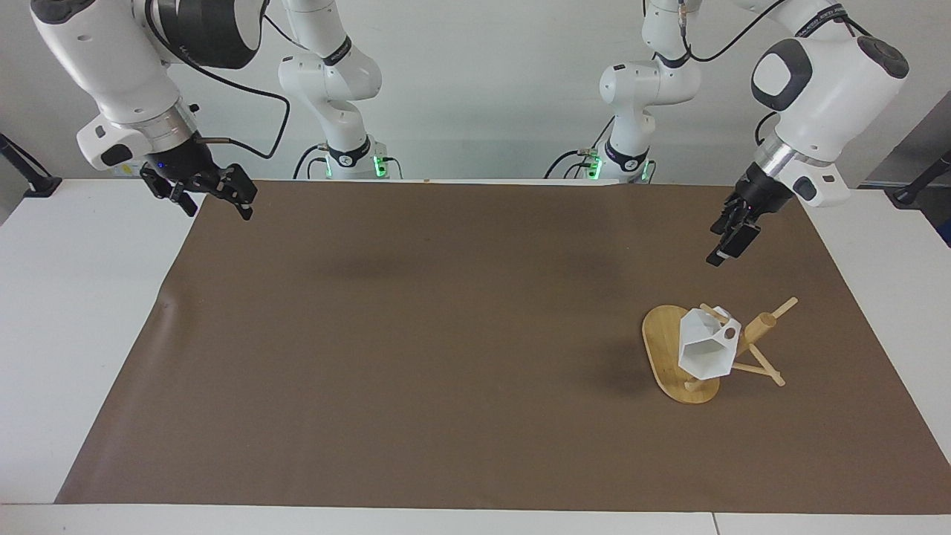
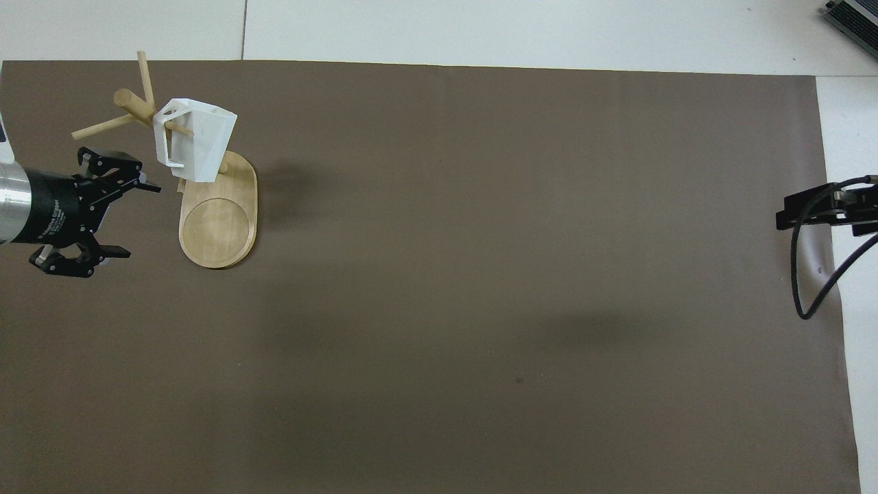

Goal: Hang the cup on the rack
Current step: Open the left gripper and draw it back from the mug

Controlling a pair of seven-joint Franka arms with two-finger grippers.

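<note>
Here, cup hung on rack, gripper lettering seemingly unreadable

Rack with cup hung on peg is only obstacle on brown mat, toward left arm's end of desk. Pegs jut out around post. Left claw open, up in air over mat, apart from rack. Right claw open, waits over mat edge at right arm's end. Rest of mat bare.
</note>
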